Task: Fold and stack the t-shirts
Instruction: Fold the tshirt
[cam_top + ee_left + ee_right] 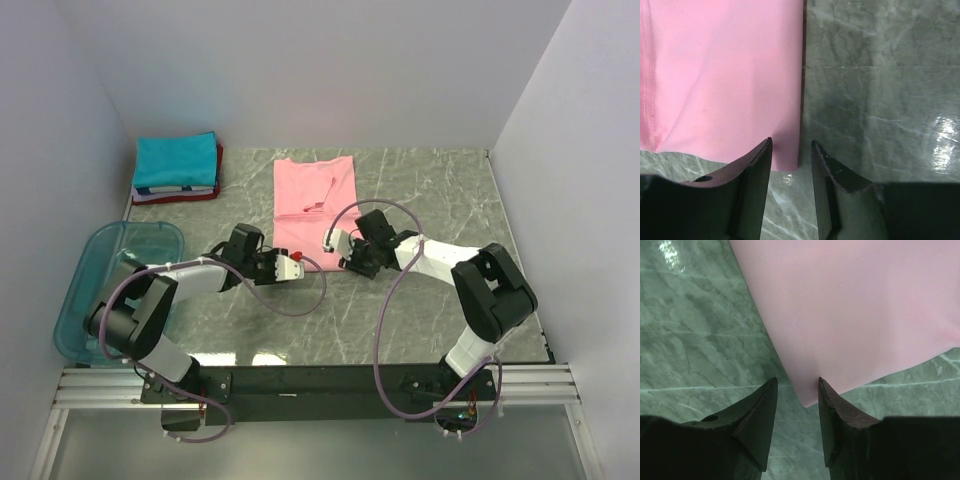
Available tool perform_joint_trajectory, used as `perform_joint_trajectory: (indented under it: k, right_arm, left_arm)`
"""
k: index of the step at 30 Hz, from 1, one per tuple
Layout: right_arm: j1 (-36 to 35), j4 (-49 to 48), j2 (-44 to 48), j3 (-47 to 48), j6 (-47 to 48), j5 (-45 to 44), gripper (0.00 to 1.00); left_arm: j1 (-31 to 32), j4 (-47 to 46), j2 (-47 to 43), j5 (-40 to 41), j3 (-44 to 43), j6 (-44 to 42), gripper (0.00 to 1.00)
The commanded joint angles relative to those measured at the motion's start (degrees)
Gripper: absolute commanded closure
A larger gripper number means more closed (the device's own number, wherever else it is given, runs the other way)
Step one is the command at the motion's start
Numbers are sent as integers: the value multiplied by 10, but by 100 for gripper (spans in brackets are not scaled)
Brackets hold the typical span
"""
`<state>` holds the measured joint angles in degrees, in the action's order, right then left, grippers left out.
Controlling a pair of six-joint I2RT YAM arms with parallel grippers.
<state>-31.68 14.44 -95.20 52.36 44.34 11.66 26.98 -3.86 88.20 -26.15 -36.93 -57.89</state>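
Note:
A light pink t-shirt lies flat on the marble table, folded into a long strip running away from the arms. My left gripper sits at its near left corner. In the left wrist view the pink t-shirt corner lies just between the fingertips of my left gripper, which is open with bare table showing in the gap. My right gripper is at the near right corner. There the pink corner points into my open right gripper. A folded teal t-shirt tops a stack with red and white edges at the back left.
A translucent blue plastic bin stands at the left edge beside the left arm. White walls close the table at the back and both sides. The arms' cables loop over the table in front of the shirt.

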Motion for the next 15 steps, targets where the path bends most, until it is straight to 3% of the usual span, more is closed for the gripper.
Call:
perform_joint_trajectory:
  k: [1, 6, 9, 15]
  right_arm:
    - [-4, 1, -4, -9, 25, -5, 54]
    - [-5, 8, -23, 12, 22, -13, 53]
    - [-5, 21, -39, 27, 23, -21, 60]
    - [-5, 25, -46, 32, 33, -33, 89]
  left_arm:
    - [2, 11, 14, 7, -19, -23, 58]
    - [2, 25, 23, 8, -29, -29, 62]
    - [2, 37, 24, 6, -34, -35, 69]
    - [2, 67, 21, -11, -47, -32, 89]
